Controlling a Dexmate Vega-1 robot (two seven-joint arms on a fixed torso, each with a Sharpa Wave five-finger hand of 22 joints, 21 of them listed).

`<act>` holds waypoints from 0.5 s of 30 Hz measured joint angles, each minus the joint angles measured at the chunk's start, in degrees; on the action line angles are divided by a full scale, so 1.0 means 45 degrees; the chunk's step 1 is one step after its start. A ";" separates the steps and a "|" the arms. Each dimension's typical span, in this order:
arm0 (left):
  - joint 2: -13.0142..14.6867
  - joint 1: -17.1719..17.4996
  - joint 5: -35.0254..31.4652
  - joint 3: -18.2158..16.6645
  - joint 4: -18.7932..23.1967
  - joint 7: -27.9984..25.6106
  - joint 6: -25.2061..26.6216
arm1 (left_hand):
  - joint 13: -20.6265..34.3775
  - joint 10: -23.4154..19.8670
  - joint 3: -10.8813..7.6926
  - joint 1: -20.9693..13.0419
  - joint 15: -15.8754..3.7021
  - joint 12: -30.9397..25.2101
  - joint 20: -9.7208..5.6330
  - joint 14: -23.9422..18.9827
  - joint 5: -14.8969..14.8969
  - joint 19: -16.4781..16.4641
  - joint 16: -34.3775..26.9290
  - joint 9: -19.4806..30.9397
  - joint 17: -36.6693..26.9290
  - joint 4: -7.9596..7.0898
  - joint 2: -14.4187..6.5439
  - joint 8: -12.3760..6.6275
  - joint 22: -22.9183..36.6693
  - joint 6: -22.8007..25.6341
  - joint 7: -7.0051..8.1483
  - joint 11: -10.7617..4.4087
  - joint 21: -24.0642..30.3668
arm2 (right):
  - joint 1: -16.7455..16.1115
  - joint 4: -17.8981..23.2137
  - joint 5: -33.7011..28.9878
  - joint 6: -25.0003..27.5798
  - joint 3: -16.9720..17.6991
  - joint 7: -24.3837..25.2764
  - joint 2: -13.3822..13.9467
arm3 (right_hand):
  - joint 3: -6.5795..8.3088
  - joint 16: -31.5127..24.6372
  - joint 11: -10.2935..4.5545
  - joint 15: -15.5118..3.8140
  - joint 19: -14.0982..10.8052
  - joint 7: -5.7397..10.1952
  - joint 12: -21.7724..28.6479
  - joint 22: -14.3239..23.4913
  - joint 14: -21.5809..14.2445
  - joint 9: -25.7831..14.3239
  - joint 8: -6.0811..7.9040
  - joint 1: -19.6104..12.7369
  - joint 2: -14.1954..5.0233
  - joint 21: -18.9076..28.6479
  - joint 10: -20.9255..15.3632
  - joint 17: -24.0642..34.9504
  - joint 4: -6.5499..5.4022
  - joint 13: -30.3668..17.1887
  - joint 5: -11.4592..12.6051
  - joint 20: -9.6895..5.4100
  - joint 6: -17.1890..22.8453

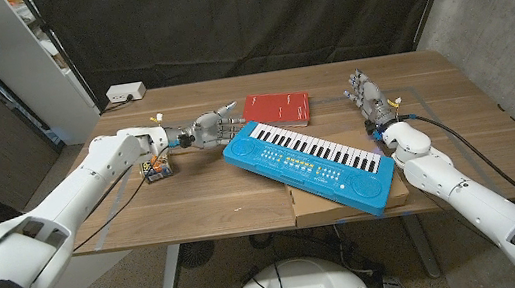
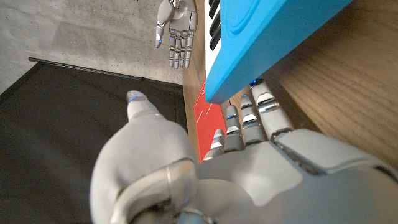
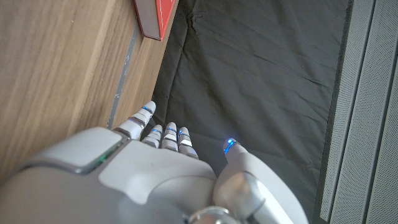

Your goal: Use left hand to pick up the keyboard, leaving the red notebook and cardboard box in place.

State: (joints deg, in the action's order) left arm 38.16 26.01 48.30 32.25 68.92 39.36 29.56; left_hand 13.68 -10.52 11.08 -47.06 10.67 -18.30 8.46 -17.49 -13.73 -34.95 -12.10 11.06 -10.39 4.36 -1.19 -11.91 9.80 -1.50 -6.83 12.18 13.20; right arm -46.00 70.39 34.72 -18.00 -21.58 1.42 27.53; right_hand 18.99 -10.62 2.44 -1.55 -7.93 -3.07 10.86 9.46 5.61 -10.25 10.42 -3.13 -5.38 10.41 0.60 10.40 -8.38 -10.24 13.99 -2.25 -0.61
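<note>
Two hands show: the left hand (image 1: 207, 129), fingers spread and holding nothing, reaches just beside the keyboard's (image 1: 311, 163) near end, fingertips (image 2: 249, 118) under its corner. Keyboard lies on the box (image 1: 298, 202), notebook (image 1: 278, 108) behind it. Right hand (image 1: 368, 95) stands open beyond the keyboard.

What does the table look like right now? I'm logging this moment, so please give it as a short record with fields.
keyboard: blue keyboard, lying slanted, its right part resting on the cardboard box
red notebook: red notebook, flat on the table behind the keyboard
left robot hand: left robot hand at the keyboard's left end, fingers reaching under its corner, not clearly gripping
right robot hand: right robot hand held open, apart from the keyboard
task state: keyboard not yet lifted
</note>
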 measured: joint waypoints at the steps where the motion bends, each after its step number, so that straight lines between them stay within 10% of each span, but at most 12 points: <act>1: -0.0060 -0.0157 -0.0098 0.0139 -0.0178 0.0188 0.0027 | -0.0013 -0.0001 0.0005 0.0050 0.0025 0.0000 -0.0038 -0.0026 0.0041 -0.0054 -0.0025 0.0000 0.0000 -0.0005 0.0050 0.0000 0.0001 0.0041 0.0042 0.0001 0.0000 | 0.0016 -0.0022 -0.0018 -0.0029 -0.0003 0.0000 -0.0009 | 0.0000 0.0000 -0.0020 0.0000 0.0000 0.0028 0.0000 0.0000 0.0000 0.0000 0.0003 0.0000 0.0000 0.0000 -0.0020 0.0001 0.0000 0.0000 0.0000 0.0000 0.0028; 15: -0.0328 -0.1178 -0.1442 0.1181 -0.0948 0.1738 0.0605 | -0.0144 0.0168 0.0259 0.0988 0.0302 0.0304 0.0403 0.0048 0.0181 -0.0253 0.0207 -0.0032 -0.0001 -0.0479 0.0044 0.0111 0.0003 0.0138 0.0014 0.0067 -0.0165 | 0.0256 -0.0443 -0.0166 -0.0441 -0.0048 -0.0016 -0.0224 | 0.0053 -0.0101 -0.0019 -0.0089 -0.0210 0.0113 0.0000 0.0000 -0.0181 0.0001 0.0099 -0.0004 0.0004 0.0099 -0.0156 0.0000 0.0053 0.0000 -0.0002 0.0019 0.0207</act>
State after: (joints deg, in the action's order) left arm 36.68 20.71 41.81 37.56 64.65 47.18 32.28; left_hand 13.03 -9.76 12.24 -42.61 12.03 -16.94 10.27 -17.27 -12.91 -36.09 -11.17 10.92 -10.39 2.20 -0.99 -11.41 9.81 -0.88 -6.77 12.48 12.46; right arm -44.84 68.40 33.97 -19.98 -21.80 1.35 26.52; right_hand 19.23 -11.08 2.36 -1.95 -8.88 -2.56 10.86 9.46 4.79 -10.25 10.87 -3.14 -5.36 10.86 -0.11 10.40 -8.14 -10.24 13.98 -2.16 0.32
